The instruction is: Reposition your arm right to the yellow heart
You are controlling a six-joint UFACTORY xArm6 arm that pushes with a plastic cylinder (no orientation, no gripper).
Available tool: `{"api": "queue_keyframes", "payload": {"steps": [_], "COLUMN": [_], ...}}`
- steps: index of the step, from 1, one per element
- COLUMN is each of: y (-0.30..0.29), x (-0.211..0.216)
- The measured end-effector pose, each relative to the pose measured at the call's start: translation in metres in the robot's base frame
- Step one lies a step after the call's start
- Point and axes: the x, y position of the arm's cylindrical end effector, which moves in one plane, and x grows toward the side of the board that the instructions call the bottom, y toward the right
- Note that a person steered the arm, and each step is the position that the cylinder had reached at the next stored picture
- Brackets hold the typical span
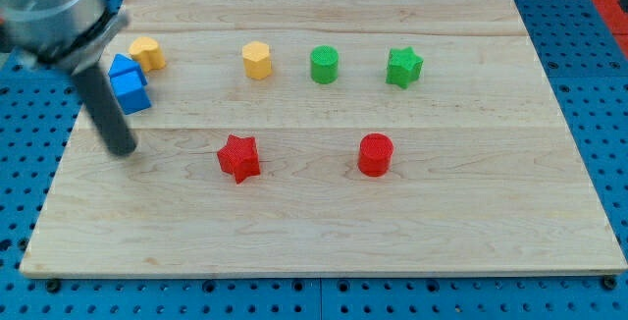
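The yellow heart (148, 53) lies near the board's upper left. Two blue blocks sit just below it, touching each other: a blue block (123, 67) and a blue cube (131, 92). My tip (124, 150) rests on the board below the blue blocks, at the view's left, well below and slightly left of the yellow heart. The rod rises up-left and hides part of the blue blocks' left side. A yellow hexagon block (257, 60) lies right of the heart.
A green cylinder (324, 65) and a green star (403, 67) lie along the upper row. A red star (238, 157) and a red cylinder (375, 154) lie in the middle. The wooden board (324, 241) sits on a blue pegboard.
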Motion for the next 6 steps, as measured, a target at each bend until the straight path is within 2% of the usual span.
{"api": "queue_keyframes", "payload": {"steps": [1,3,5,6], "y": [0.041,0.118,0.142,0.134], "x": [0.037,0.002,-0.008,-0.004]}}
